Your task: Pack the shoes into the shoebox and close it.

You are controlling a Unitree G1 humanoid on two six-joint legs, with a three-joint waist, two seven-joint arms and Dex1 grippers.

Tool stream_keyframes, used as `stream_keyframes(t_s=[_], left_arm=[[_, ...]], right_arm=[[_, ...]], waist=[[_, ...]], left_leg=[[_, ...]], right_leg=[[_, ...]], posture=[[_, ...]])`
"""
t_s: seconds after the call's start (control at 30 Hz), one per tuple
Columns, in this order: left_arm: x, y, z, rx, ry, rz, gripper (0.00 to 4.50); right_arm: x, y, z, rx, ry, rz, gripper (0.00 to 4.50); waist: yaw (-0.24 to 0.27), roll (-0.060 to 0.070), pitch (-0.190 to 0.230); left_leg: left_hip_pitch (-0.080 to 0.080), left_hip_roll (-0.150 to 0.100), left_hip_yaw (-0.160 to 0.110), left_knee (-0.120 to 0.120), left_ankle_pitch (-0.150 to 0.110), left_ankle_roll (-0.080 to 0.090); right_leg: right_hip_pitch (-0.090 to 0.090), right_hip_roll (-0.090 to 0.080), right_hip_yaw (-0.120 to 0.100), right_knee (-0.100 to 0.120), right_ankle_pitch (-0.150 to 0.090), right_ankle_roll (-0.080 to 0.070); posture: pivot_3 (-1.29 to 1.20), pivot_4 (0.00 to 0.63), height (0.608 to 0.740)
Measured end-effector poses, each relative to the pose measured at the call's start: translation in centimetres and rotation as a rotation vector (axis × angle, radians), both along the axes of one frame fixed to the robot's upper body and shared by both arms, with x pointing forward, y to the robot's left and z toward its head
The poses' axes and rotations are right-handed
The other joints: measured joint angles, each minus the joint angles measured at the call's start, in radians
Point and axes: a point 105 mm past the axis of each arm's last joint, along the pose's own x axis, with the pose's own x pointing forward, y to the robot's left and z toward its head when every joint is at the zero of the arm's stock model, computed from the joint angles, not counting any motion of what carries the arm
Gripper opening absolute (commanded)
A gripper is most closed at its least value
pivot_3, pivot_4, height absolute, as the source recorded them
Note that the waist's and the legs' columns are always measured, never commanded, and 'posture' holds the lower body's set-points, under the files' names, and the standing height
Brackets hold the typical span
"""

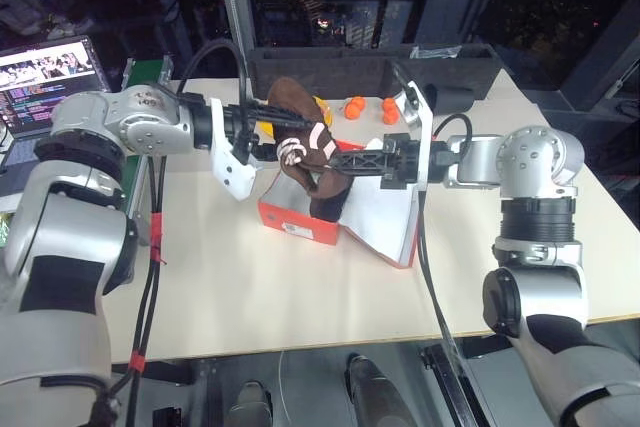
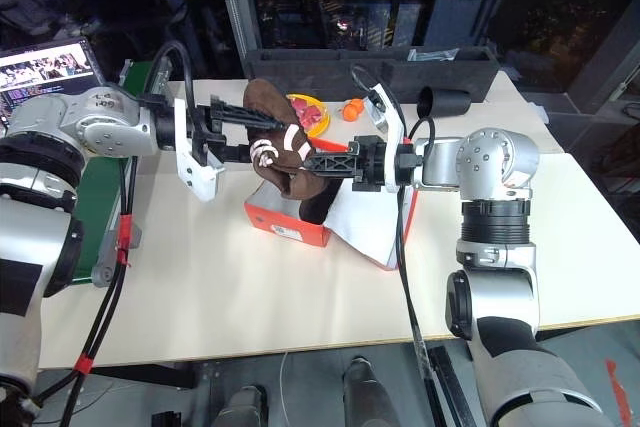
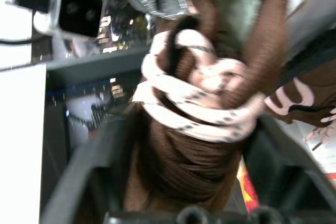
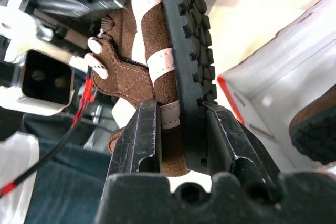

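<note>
2 hands are meeting over the shoebox (image 1: 300, 219), and 1 shoe (image 1: 300, 137) is hanging between them above its open cavity. The right hand (image 1: 340, 160) is reaching in level from the box's right side and is pinching that shoe edge-on: in the right wrist view 1 finger is pressing the lugged black sole and the other the brown upper beside a pale strap, so this hand is clenched on the shoe. The left hand (image 1: 262, 127) is coming in from the box's left side at about the same height. In its own wrist view its 2 fingers (image 3: 94, 177) are straddling the shoe's laced end with gaps showing on both sides, so it appears to be released, or letting go, rather than gripping; I judge the right hand to be carrying the load.

The shoe's long axis is standing steeply, toe end up and tilted toward the left hand, with its lower end near the box's rim. The box's long axis is running away from the robot, lid flap (image 1: 390, 217) standing open on the box's right. A 2nd shoe (image 1: 328, 197) is already sitting in the box, sticking up out of it just below the hanging one.

So the coming move seems to turn on this: the cavity lies straight below the held shoe, and the shoe would need laying over so its length follows the box's.
</note>
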Motion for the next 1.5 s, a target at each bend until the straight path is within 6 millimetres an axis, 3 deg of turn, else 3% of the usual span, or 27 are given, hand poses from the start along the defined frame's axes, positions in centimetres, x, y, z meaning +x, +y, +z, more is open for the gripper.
stream_keyframes(t_s=[0.13, 0.27, 0.47, 0.67, 0.77, 0.97, 1.13, 1.5], left_arm=[[0.6, 0.8, -0.3, -0.094, 0.105, 0.073, 3.2], [1.3, 1.6, -0.2, -0.25, 0.289, 0.151, 3.2], [0.9, 5.3, -2.8, -0.333, 0.774, 0.307, 3.2], [-0.1, 6.3, -3.4, -0.322, 1.035, 0.35, 3.2], [-0.1, 6.2, -3.6, -0.324, 1.061, 0.346, 3.2], [0.8, 5.9, -4.9, -0.335, 1.094, 0.374, 3.2], [1.7, 6.9, -5.8, -0.347, 1.085, 0.441, 3.2], [1.9, 7.6, -5.8, -0.36, 1.067, 0.461, 3.2]], right_arm=[[1.6, 0.7, -0.9, 0.028, 0.05, -0.177, 0.96], [2.4, 2.1, -3.9, 0.025, 0.175, -0.337, 0.96], [3.9, -2.1, -4.1, 0.021, 0.212, -0.623, 0.96], [4.2, -2.9, -4.0, 0.026, 0.249, -0.72, 0.96], [4.3, -2.2, -3.2, 0.052, 0.273, -0.714, 0.96], [4.2, 0.6, 1.1, 0.148, 0.296, -0.66, 0.96], [4.4, 2.6, -0.6, 0.116, 0.417, -0.634, 0.96], [3.5, 7.7, -4.2, -0.079, 0.45, -0.483, 0.96]], waist=[[-0.009, 0.0, 0.0], [-0.022, 0.002, 0.001], [-0.027, 0.004, 0.002], [-0.035, 0.004, 0.002], [-0.041, 0.004, 0.002], [-0.046, 0.004, 0.002], [-0.047, 0.004, 0.002], [-0.046, 0.004, 0.002]], left_leg=[[0.0, 0.0, -0.001, 0.0, 0.0, 0.0], [0.0, 0.0, -0.001, -0.001, 0.0, 0.0], [0.0, 0.0, -0.003, -0.001, 0.001, 0.002], [0.004, 0.0, -0.003, -0.003, 0.001, 0.002], [0.004, 0.0, -0.003, -0.003, 0.002, 0.003], [0.005, 0.0, -0.003, -0.004, 0.002, 0.003], [0.005, 0.0, -0.003, -0.005, 0.002, 0.003], [0.004, 0.0, -0.003, -0.005, 0.002, 0.004]], right_leg=[[0.0, 0.0, 0.0, 0.001, 0.001, -0.001], [0.0, 0.0, -0.001, 0.002, 0.003, -0.005], [0.0, 0.0, -0.003, 0.001, 0.003, -0.006], [0.003, 0.0, -0.003, 0.001, 0.002, -0.006], [0.003, 0.0, -0.003, 0.001, 0.002, -0.006], [0.003, 0.0, -0.003, 0.0, 0.002, -0.007], [0.003, 0.0, -0.003, -0.001, 0.002, -0.006], [0.003, 0.0, -0.003, -0.001, 0.001, -0.005]], posture=[[0.0, 0.15, 0.727], [0.0, 0.15, 0.727], [0.0, 0.15, 0.727], [0.0, 0.15, 0.727], [0.0, 0.15, 0.727], [0.0, 0.15, 0.727], [0.0, 0.15, 0.727], [0.0, 0.15, 0.727]])
